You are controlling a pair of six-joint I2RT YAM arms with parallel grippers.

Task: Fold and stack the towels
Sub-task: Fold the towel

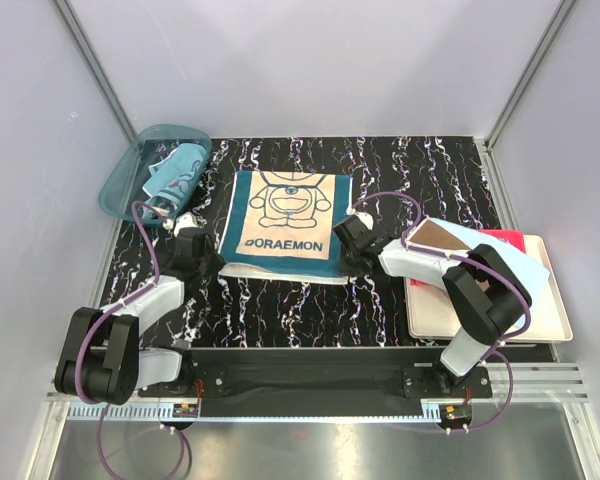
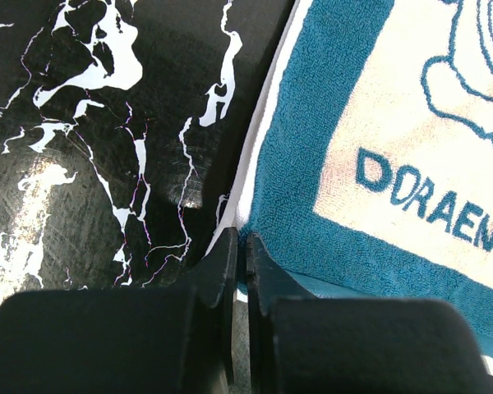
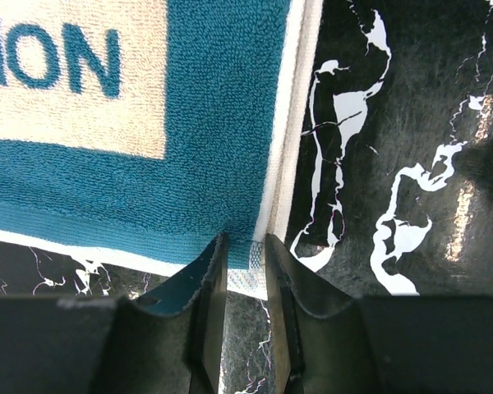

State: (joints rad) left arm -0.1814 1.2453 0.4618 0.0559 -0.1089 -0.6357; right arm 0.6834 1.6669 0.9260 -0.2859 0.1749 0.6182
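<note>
A teal towel with a cream middle, a cartoon figure and the word DORAEMON lies folded flat on the black marbled table. My left gripper is at its near-left corner, and the left wrist view shows that gripper shut on the teal edge of the towel. My right gripper is at the near-right corner. In the right wrist view its jaws stand slightly apart, open, with the white hem of the towel between them.
A translucent teal basket at the back left holds a light blue patterned towel. A cream tray at the right carries a light blue towel, a red one and a brownish one, partly behind the right arm.
</note>
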